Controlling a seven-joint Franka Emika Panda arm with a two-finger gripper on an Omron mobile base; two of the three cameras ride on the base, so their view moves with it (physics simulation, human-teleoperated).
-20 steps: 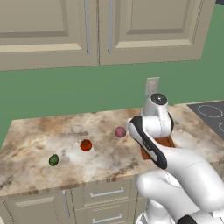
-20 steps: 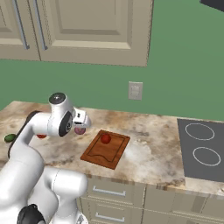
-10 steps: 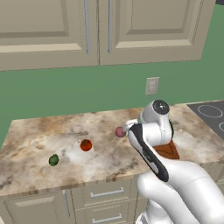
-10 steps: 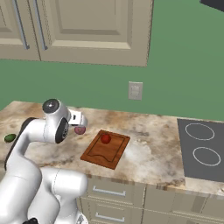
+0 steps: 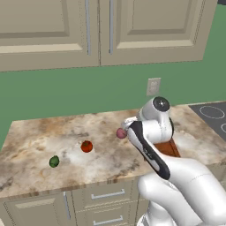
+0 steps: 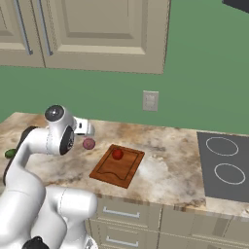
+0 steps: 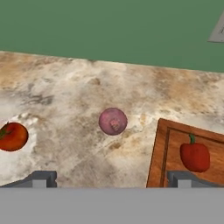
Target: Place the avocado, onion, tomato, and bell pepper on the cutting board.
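Observation:
My gripper (image 7: pixel 111 178) is open, its two dark fingertips (image 7: pixel 41 178) spread wide, and it hovers just above the pinkish-purple onion (image 7: pixel 113 121) on the counter. In the right base view the gripper (image 6: pixel 85 130) hangs over the onion (image 6: pixel 88 143), left of the cutting board (image 6: pixel 109 171). The red bell pepper (image 7: pixel 194 156) lies on the board (image 7: pixel 173 146). Farther left on the counter sit the orange-red tomato (image 5: pixel 87 146) and the dark green avocado (image 5: pixel 54 161). My arm hides most of the board (image 5: pixel 171 148) in the left base view.
A black stovetop (image 6: pixel 223 168) takes up the counter's right end. A wall outlet (image 6: pixel 150 100) is on the green wall behind the board. Beige cabinets (image 5: pixel 101 31) hang overhead. Bare marble counter (image 5: pixel 35 137) stretches around the tomato and avocado.
The arm has swung left, away from the board and toward the onion. The jaws stayed open. The foods have not moved.

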